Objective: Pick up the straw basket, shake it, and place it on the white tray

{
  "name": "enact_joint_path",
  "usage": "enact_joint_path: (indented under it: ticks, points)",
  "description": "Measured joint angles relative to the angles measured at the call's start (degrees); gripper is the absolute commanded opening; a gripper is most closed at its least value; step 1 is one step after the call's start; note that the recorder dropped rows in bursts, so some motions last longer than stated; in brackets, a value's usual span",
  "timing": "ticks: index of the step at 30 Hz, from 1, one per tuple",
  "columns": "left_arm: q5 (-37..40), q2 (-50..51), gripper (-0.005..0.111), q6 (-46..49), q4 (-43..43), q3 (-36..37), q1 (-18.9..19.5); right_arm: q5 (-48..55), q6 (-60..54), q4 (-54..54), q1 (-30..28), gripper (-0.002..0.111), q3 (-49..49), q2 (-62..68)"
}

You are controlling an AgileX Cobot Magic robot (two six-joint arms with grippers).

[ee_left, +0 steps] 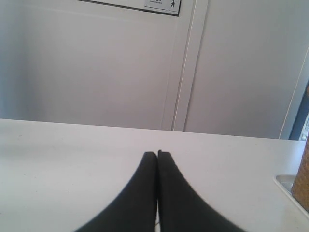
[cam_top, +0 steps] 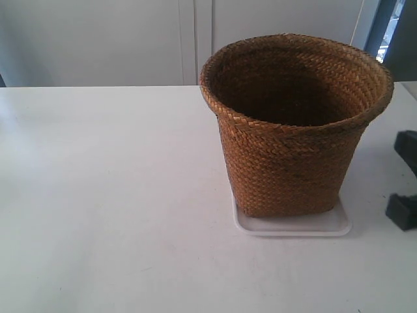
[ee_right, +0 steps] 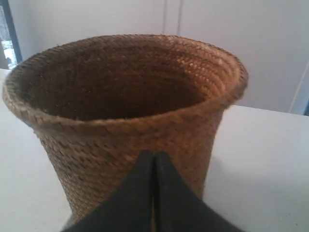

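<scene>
1. Exterior view: the straw basket [cam_top: 287, 163] is seen upright toward the right side of the desk [cam_top: 98, 195], with its base resting on the white tray [cam_top: 293, 227]. A strip of the tray's rim is left showing along the near side. The left half of the desk is bare. Two dark parts [cam_top: 407, 149] are cut off at the right edge; they belong to the right end effector.

2. Left wrist view: the left end effector [ee_left: 157, 153] is clenched with its fingers pressed together and nothing held. It is pointed across bare desk toward the far wall. Only a sliver of the basket and a corner of the tray are caught, well apart from the fingertips.

3. Right wrist view: the right end effector [ee_right: 153, 154] is likewise clenched and empty. It is aimed at the basket's side wall, just below the flared rim. The tips do not touch the weave.

4. Step in hand: since the basket already stands on the tray and nothing is gripped, the set-down is judged done.

5. Next move: a clean retreat is called for, with the basket left undisturbed. If a lift were wanted instead, the fingers would first have to be opened over the rim.
</scene>
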Motion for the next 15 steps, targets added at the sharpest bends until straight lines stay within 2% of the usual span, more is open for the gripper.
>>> enact_joint_path:
  ticks: [9, 15]
  points:
    - [0.0, 0.0, 0.0, 0.0, 0.0, 0.0, 0.0, -7.93, 0.97, 0.0, -6.85, 0.0, 14.34, -14.68]
    - [0.0, 0.0, 0.0, 0.0, 0.0, 0.0, 0.0, -2.78, 2.91, 0.2, -9.86, 0.0, 16.35, -24.94]
